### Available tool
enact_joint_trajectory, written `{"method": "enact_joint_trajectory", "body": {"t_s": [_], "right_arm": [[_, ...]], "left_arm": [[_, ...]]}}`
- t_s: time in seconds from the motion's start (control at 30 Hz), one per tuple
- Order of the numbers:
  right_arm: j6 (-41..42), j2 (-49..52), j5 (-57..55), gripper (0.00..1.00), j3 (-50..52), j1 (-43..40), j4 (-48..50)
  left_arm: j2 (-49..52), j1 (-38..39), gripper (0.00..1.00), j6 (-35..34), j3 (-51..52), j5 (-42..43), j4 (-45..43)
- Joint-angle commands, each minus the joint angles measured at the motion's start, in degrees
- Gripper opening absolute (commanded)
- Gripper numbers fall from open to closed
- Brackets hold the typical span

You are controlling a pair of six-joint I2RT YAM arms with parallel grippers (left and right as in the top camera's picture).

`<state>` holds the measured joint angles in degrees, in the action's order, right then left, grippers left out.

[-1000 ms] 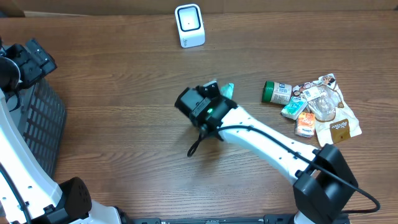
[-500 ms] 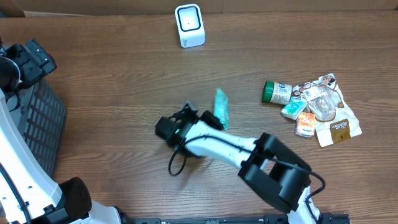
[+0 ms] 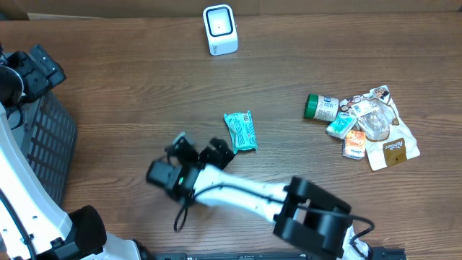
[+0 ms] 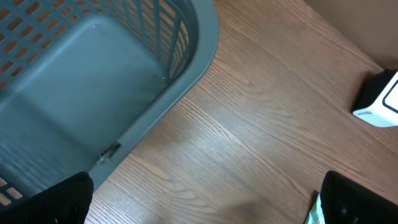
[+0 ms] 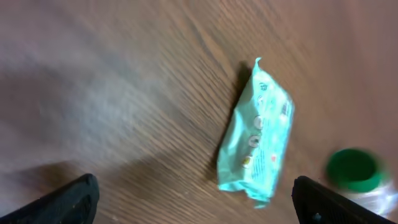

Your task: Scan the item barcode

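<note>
The item, a teal snack packet [image 3: 240,131], lies flat on the wooden table just in front of the middle, with nothing holding it. My right gripper [image 3: 198,149] is open just left of and in front of it. In the right wrist view the packet [image 5: 258,134] lies beyond the gripper [image 5: 202,208], whose two dark fingertips [image 5: 68,200] stand wide apart with bare wood between them. The white barcode scanner [image 3: 220,29] stands at the far edge. My left gripper [image 3: 36,71] is open at the far left, over the basket's edge, holding nothing [image 4: 205,218].
A grey slatted basket [image 3: 47,141] stands at the left edge; its rim [image 4: 186,74] shows in the left wrist view. A green-capped bottle [image 3: 321,107] and a pile of small packets [image 3: 372,130] lie at the right.
The right gripper opened and let go of the teal packet, which now lies flat on the table. The right arm swung left and toward the front edge. The left arm has not moved.
</note>
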<state>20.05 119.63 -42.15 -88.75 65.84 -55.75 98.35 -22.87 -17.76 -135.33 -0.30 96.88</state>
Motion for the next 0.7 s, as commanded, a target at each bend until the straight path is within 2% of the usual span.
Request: {"method": "enact_joint_trajectory", "body": {"t_s": [0.0,0.13,0.17,0.3,0.43,0.53,0.67], "right_arm": [[6.80,-6.80,19.30,1.00,-2.36,-9.51,-0.20],[12.04,-8.52,42.07,0.86,-2.34,-20.81,-1.64],[13.60,-8.41,45.99,0.80,-2.10,-23.34,-2.21],[18.99,-8.35,53.55,0.75,3.04,-32.39,-3.06],[18.80,-8.35,59.80,0.68,7.45,-34.62,-2.78],[17.22,-8.35,61.77,0.38,10.78,-34.64,-3.13],[17.22,-8.35,60.54,0.12,13.75,-33.66,-1.53]], "left_arm": [[-0.52,0.28,1.00,1.03,-0.68,-0.31,-0.09],[-0.52,0.31,1.00,1.03,-0.68,-0.31,-0.09],[-0.52,0.31,1.00,1.03,-0.68,-0.31,-0.09],[-0.52,0.31,1.00,1.03,-0.68,-0.31,-0.09],[-0.52,0.33,1.00,1.03,-0.68,-0.31,-0.09],[-0.52,0.33,1.00,1.03,-0.68,-0.31,-0.09],[-0.52,0.33,1.00,1.05,-0.68,-0.31,-0.09]]}}
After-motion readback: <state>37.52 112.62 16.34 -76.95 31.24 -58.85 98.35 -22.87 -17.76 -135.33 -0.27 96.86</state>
